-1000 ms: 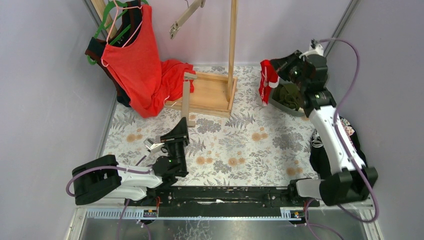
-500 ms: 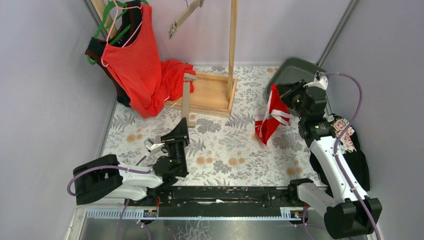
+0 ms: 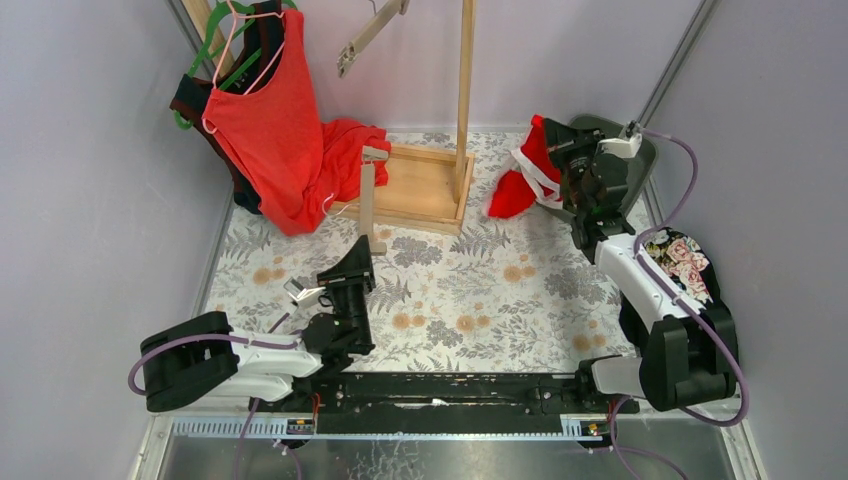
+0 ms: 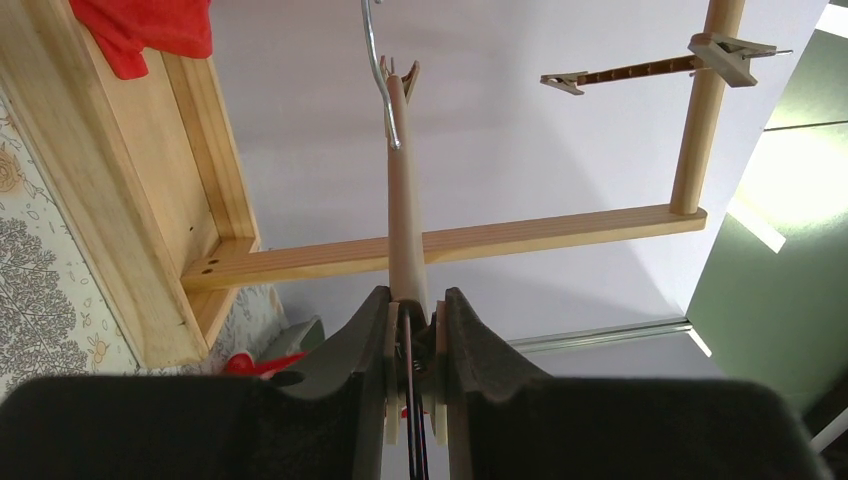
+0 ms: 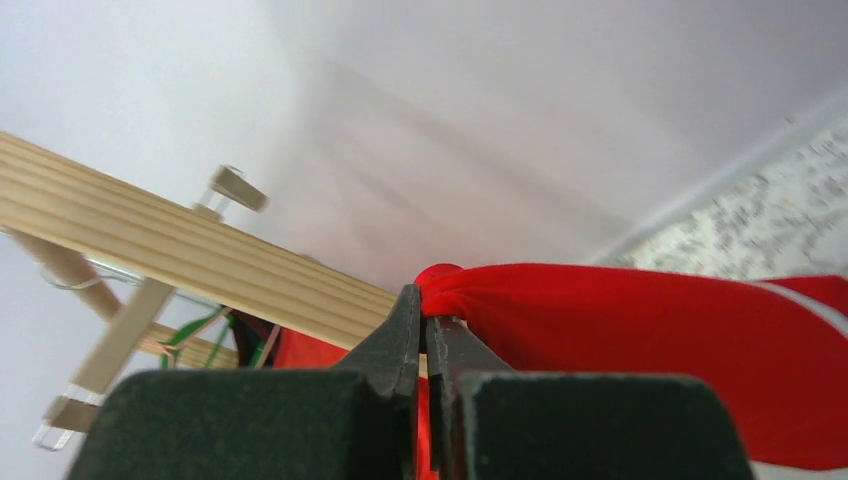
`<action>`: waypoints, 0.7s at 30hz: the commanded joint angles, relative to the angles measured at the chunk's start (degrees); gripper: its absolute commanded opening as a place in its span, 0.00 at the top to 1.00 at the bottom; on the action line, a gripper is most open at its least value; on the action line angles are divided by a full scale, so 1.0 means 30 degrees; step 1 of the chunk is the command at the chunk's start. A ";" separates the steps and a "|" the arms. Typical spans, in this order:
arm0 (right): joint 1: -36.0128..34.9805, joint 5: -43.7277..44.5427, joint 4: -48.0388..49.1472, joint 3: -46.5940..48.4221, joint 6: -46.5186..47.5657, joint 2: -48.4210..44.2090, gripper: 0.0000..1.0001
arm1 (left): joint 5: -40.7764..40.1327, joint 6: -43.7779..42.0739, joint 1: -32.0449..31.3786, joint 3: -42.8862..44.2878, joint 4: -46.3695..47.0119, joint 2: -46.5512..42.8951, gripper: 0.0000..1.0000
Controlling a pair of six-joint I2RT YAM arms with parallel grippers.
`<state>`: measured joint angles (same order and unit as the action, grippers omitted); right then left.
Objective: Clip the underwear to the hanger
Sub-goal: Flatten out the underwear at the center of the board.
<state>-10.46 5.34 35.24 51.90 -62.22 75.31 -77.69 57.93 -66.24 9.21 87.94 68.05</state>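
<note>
The bright red underwear (image 3: 515, 185) with white trim hangs bunched from my right gripper (image 3: 556, 166), above the mat right of the wooden rack. In the right wrist view that gripper (image 5: 426, 312) is shut on a fold of the red underwear (image 5: 640, 325). My left gripper (image 3: 364, 248) stands near the mat's middle left, pointing level toward the back. It is shut on the near end of a wooden hanger (image 3: 369, 198) held level. The left wrist view has the jaws (image 4: 415, 322) pinching the hanger's (image 4: 405, 210) end, with its metal hook (image 4: 378, 70) above.
A wooden rack base (image 3: 420, 190) and post (image 3: 465, 90) stand at the back centre, with a second clip hanger (image 3: 370, 35) hung high. A red tank top (image 3: 270, 120) hangs back left. A grey-green bin (image 3: 640, 160) and a black floral cloth (image 3: 690, 265) lie to the right.
My right gripper moved from the bin toward the front with the red underwear, then swung back beside the bin. The left arm and hanger barely moved.
</note>
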 commanded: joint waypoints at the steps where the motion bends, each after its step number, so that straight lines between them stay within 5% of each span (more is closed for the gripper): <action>1: -0.0400 0.1707 0.4358 0.0472 0.0162 -0.1435 1.00 | -0.0979 -0.0752 -0.0077 -0.0057 0.1213 -0.0201 1.00; 6: -0.0905 -0.0216 0.1289 -0.1416 0.1067 -0.3144 1.00 | -0.1086 -0.0791 -0.0089 0.0032 0.1214 0.0016 1.00; 12: -0.4581 -0.1351 -0.3760 -0.5341 0.3289 -0.4955 1.00 | -0.1250 -0.0817 -0.0075 -0.0116 0.1217 -0.0103 1.00; 16: -0.6528 -0.3894 -0.4671 -0.7608 0.2964 -0.5076 0.84 | -0.1562 -0.0939 -0.0069 -0.0227 0.1214 -0.0263 1.00; 21: -0.7382 -0.2492 -0.6452 -0.8449 0.3555 -0.7628 0.59 | -0.1484 -0.0899 -0.0064 -0.0144 0.1214 -0.0041 1.00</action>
<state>-31.64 -3.36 18.85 25.30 -54.37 59.66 -79.33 56.95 -66.24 9.06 87.94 67.96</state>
